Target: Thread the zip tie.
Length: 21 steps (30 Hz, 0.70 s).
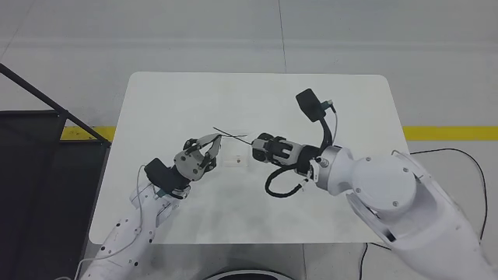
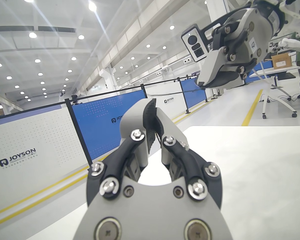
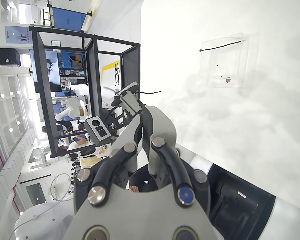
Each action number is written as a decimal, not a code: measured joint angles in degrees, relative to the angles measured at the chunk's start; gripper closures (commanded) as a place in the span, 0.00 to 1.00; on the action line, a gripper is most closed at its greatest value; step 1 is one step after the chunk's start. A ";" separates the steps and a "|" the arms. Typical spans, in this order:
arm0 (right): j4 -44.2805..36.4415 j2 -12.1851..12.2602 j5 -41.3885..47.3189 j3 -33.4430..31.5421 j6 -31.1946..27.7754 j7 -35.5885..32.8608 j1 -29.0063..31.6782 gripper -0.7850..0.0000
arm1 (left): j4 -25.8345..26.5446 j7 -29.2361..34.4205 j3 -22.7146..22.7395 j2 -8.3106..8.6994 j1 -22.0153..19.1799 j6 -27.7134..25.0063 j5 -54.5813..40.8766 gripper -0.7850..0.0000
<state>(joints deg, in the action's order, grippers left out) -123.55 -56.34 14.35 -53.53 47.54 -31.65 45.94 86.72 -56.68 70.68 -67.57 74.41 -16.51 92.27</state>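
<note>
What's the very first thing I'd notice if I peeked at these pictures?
Two robot arms almost nose to nose over the middle of the white table: the left gripper and the right gripper. The right gripper pinches a thin black zip tie that stretches toward the left one. On the table between them sits a clear tray with a spare zip tie lying along one edge.

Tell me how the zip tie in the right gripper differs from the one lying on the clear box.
Pose: the held zip tie is off the table, gripped by the right gripper; the loose zip tie lies flat on the clear box. Shape: the held zip tie's free end waves slightly; the loose zip tie is nearly straight. Both are thin and black.
</note>
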 measured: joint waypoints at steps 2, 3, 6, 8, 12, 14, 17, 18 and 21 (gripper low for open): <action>-0.06 0.02 -0.08 -0.27 -0.11 -0.15 0.30 1.00 | -0.02 0.02 0.03 0.00 -0.06 -0.05 -0.06 1.00; -0.08 0.02 -0.13 -0.37 -0.08 -0.21 0.40 1.00 | -0.03 0.01 0.05 -0.01 -0.06 -0.04 -0.16 1.00; -0.22 0.10 -0.50 -0.61 0.21 -0.95 0.59 1.00 | -0.07 -0.24 0.21 -0.05 -0.03 0.12 -0.81 1.00; -0.32 0.25 -1.25 -0.74 0.59 -1.96 0.58 1.00 | -0.06 -0.42 0.39 -0.05 0.02 0.34 -1.04 1.00; -0.77 0.53 -3.12 -0.78 2.48 -2.99 0.68 1.00 | 0.01 -0.55 0.77 -0.03 0.17 1.69 -0.37 1.00; -1.00 0.57 -3.50 -0.86 3.12 -3.10 0.80 1.00 | 0.03 -0.45 0.62 -0.08 0.24 3.16 0.69 1.00; -1.20 0.61 -3.85 -1.07 3.45 -3.05 1.09 1.00 | -0.16 -0.51 0.19 -0.21 0.20 5.42 2.16 1.00; -1.30 0.64 -3.96 -1.18 3.47 -3.05 1.23 1.00 | -0.24 -0.54 0.06 -0.26 0.18 6.08 2.46 1.00; -1.66 0.82 -4.35 -1.74 3.50 -3.34 1.85 1.00 | -0.48 -0.75 -0.36 -0.38 -0.02 7.06 2.97 1.00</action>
<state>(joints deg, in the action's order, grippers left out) -125.21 -55.52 10.00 -55.27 51.05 -34.99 47.80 86.24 -57.43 70.32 -67.95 74.40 -9.45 95.24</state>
